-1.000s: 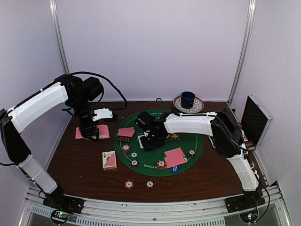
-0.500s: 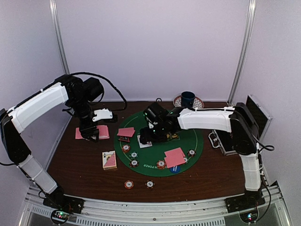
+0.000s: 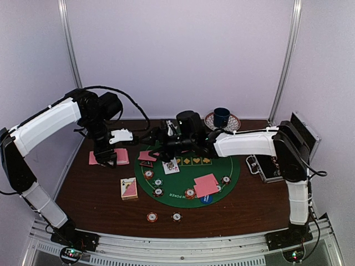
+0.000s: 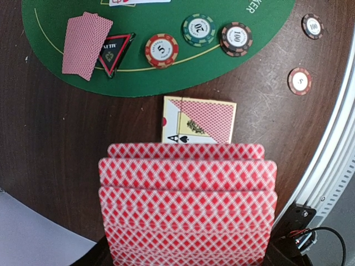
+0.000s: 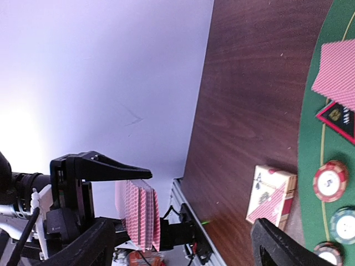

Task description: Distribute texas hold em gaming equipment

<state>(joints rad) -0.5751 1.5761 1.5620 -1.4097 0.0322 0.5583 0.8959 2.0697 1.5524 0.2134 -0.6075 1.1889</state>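
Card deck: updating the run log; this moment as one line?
left hand: shut on card deck | right hand: open, empty, facing deck

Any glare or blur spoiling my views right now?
Top external: right pincer looks soft, table evenly lit. Left wrist: sharp, numbers on the poker chips legible, but the held card fan fills the lower half. Right wrist: pale wall blows out at left, own fingers read as dark silhouettes.
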